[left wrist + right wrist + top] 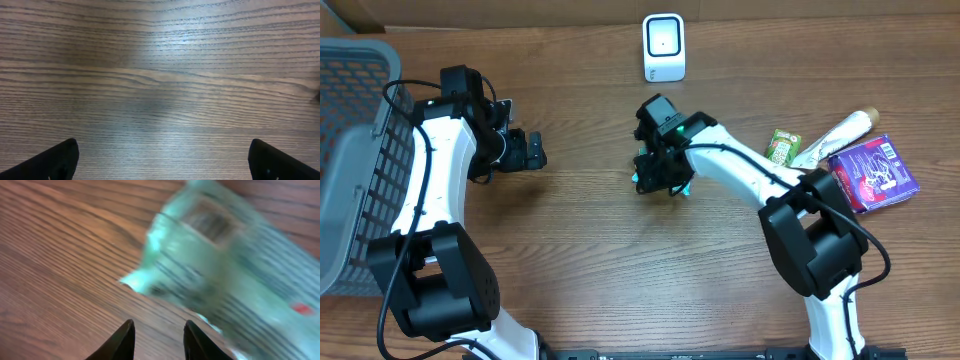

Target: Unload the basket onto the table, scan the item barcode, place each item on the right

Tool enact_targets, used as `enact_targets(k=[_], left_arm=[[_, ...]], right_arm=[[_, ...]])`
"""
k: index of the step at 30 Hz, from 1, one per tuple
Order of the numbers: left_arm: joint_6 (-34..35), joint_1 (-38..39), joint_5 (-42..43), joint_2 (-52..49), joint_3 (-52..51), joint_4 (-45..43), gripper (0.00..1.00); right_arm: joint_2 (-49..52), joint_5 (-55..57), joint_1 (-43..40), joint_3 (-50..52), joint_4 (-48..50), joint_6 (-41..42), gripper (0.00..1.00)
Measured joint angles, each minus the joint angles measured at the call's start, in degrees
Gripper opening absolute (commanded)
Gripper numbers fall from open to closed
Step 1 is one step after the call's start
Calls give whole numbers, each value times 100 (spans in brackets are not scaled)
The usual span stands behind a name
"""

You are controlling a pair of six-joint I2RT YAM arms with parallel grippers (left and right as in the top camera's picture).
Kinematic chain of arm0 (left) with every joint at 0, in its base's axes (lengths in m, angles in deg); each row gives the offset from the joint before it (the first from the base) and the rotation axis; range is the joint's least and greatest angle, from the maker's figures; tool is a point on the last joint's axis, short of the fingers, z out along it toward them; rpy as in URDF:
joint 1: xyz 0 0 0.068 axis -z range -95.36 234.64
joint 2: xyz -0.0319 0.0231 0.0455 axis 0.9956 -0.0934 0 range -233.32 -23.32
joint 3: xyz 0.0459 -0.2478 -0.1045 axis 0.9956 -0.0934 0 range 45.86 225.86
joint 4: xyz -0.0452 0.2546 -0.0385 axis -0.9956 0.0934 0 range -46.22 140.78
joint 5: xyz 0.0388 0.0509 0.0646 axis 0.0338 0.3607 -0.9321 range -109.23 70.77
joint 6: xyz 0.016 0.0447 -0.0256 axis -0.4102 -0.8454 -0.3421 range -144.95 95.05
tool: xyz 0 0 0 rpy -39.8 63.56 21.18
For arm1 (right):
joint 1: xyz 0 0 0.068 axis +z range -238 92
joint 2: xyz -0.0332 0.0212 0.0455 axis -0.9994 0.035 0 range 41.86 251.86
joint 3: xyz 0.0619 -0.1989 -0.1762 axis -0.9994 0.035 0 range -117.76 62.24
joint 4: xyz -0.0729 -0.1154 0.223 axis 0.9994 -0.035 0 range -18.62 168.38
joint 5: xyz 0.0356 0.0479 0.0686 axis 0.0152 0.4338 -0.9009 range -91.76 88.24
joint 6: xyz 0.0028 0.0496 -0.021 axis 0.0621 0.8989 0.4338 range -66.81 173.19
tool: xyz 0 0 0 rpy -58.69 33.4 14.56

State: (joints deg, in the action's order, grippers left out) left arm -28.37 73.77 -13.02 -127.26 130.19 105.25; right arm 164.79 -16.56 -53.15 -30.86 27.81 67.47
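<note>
The pale green packet [220, 265] lies near the middle of the surface [580, 240], short of the white scanner [663, 47] at the far edge and just beyond the right claw [159, 326], whose tips stand narrowly apart gripping nothing, probably lining up a pickup, while the left claw [164, 150] hangs wide open and empty.

The left arm [425, 190] rises from its base and bends inward. Its left gripper [530, 150] points toward the middle, jaws spread as wide as they go. The right arm [745, 170] stretches across toward the centre, wrist tipped downward. The right gripper [660, 182] hangs low, its dark fingertips [125, 341] only narrowly parted.
</note>
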Motion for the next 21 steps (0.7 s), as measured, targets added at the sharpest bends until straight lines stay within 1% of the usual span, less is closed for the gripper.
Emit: enact_targets(k=[2,6,7,9,10,13,17,21], left_arm=[[0,0,0,0,0,0,100],[0,0,0,0,0,0,100],[0,0,0,0,0,0,100],[0,0,0,0,0,0,99],[0,0,0,0,0,0,99],[0,0,0,0,0,0,100],[0,0,0,0,0,0,100],[0,0,0,0,0,0,100]], right_arm=[[-2,2,-129,-170,-232,-90,40],[-111,0,-472,-446,-557,-417,61],[-144,2,-551,-476,-610,-485,62],[-208,0,-782,-522,-713,-678,70],[-221,-20,-898,-525,-752,-765,72],[-223,-168,-1259,-514,-850,-1104,74],[-197,-656,-1687,-505,-883,-1578,75],[-11,-984,-1792,-505,-857,-1827,75]])
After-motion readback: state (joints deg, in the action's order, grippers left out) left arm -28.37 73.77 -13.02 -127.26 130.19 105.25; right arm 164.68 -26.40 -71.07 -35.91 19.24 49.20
